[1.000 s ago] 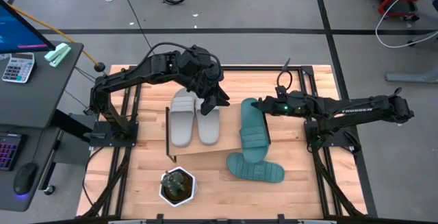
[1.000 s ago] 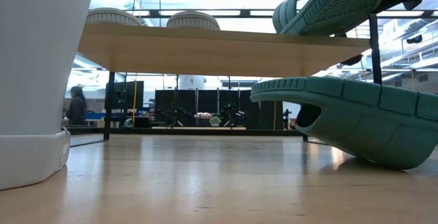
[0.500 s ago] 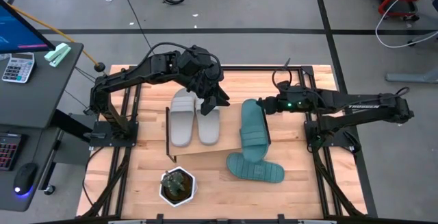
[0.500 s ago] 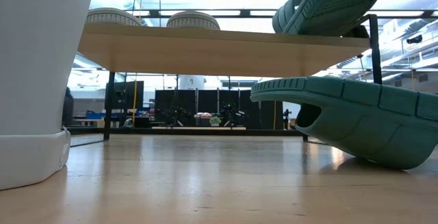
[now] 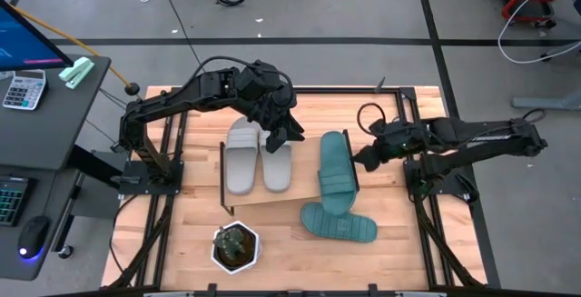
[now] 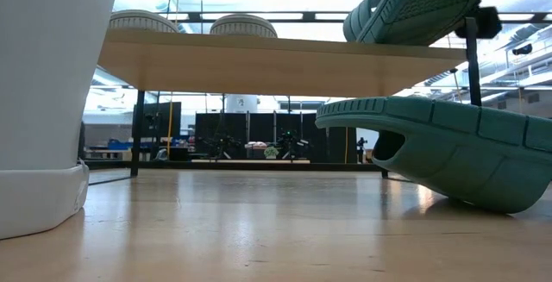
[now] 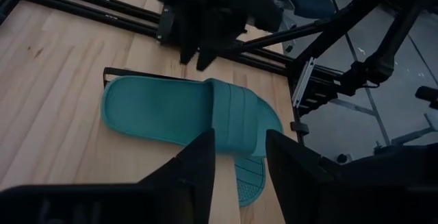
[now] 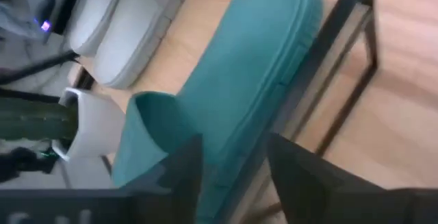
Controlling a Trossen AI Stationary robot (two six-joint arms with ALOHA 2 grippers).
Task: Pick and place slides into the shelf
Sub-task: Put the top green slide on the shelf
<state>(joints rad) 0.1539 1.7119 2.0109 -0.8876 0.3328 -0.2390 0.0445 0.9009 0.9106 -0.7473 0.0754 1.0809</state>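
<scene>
The right gripper (image 5: pixel 356 163) is hovering beside the shelf's (image 5: pixel 272 199) right end, fingers parted and holding nothing. One teal slide (image 5: pixel 336 172) is lying tilted on the shelf, another (image 5: pixel 339 224) on the table, two grey slides (image 5: pixel 259 157) shelved. The left gripper (image 5: pixel 292 133), fingers apart, is hanging above.
</scene>
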